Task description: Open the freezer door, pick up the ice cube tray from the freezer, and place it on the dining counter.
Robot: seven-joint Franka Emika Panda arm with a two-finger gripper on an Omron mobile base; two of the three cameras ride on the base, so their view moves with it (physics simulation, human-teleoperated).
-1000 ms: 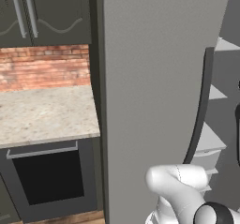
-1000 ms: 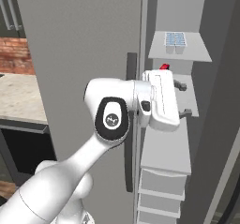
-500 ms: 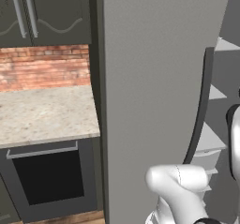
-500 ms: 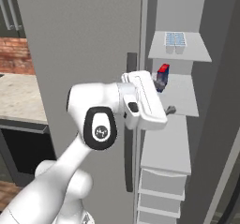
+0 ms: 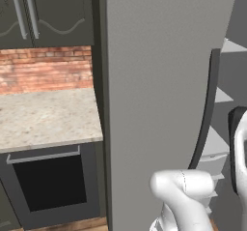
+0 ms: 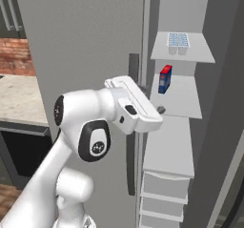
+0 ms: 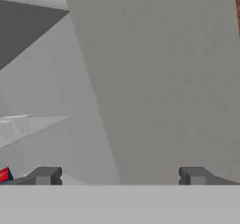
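Door panel, tall matte grey door beside the open freezer, stands closed with its curved dark handle (image 5: 206, 109) at its right edge. Right base view: pale blue-white ice cube tray (image 6: 178, 40) lies on the freezer's (image 6: 190, 141) top shelf, above a red-and-blue carton (image 6: 165, 79), apparently upright. Hand view: gripper (image 7: 119, 176) fingers spread wide, holding nothing.

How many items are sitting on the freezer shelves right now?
2. The ice cube tray lies on the top shelf; a red-and-blue carton stands on the shelf below, at its left edge. The arm and the freezer door may hide others.
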